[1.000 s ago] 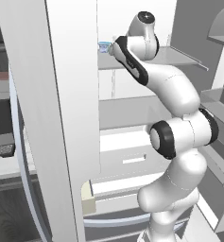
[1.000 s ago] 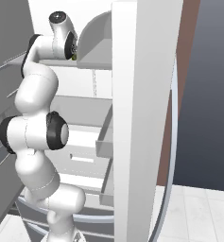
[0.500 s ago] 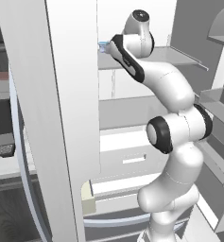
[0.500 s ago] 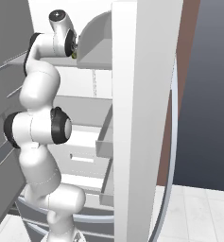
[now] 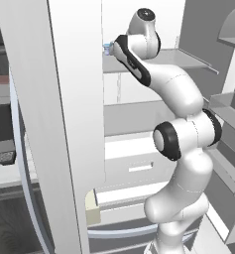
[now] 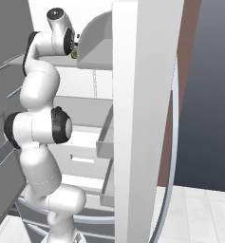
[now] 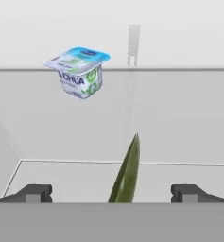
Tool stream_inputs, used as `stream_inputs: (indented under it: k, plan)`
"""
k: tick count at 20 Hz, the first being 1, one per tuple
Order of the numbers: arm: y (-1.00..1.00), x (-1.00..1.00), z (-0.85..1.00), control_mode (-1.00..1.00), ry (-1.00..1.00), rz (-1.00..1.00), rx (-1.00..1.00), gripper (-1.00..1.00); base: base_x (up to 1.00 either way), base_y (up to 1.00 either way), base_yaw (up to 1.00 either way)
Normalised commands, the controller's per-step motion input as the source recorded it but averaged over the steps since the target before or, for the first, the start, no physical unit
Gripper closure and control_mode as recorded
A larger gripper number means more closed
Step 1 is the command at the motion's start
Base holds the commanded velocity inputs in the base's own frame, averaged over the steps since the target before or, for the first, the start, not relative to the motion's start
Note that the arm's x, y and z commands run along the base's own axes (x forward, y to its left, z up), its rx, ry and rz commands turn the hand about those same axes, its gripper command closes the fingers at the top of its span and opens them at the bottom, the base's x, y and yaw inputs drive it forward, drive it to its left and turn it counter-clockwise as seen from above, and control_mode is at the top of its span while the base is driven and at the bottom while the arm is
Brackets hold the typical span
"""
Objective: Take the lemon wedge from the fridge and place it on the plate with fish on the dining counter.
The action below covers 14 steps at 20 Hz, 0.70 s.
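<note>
The task is in its early part: the fridge (image 5: pixel 74 124) stands open and the arm reaches up into it to the top shelf (image 5: pixel 188 57), but nothing is picked up yet. In the hand view the gripper (image 7: pixel 111 193) has its two fingertips (image 7: pixel 35 193) spread wide apart, and the wedge (image 7: pixel 127 176) rises between them as a thin olive sliver, touching neither tip as far as one can tell. It rests on the grey shelf, near its front edge by the look of it. A cup (image 7: pixel 79 71) with a blue and green label stands farther back and off to one side, well apart from the wedge. In the right base view the wedge (image 6: pixel 74 54) shows as a small dark olive spot just beside the hand. What is left, then, is nearly everything: closing on the wedge, lifting it clear of the shelf, backing out of the fridge, driving to the counter and setting it on the plate beside the fish.
</note>
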Motion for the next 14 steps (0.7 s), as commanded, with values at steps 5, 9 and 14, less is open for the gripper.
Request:
stream_inputs:
  k: [5, 9, 14]
  plan:
    - [0.0, -0.01, 0.0, -1.0, -0.01, 0.0, 0.0, -1.0, 0.0, 0.0, 0.0]
    - [0.0, 0.02, 0.0, -1.0, 0.0, 0.0, 0.0, -1.0, 0.0, 0.0, 0.0]
    - [0.0, 0.07, 0.0, -1.0, 0.0, 0.0, 0.0, -1.0, 0.0, 0.0, 0.0]
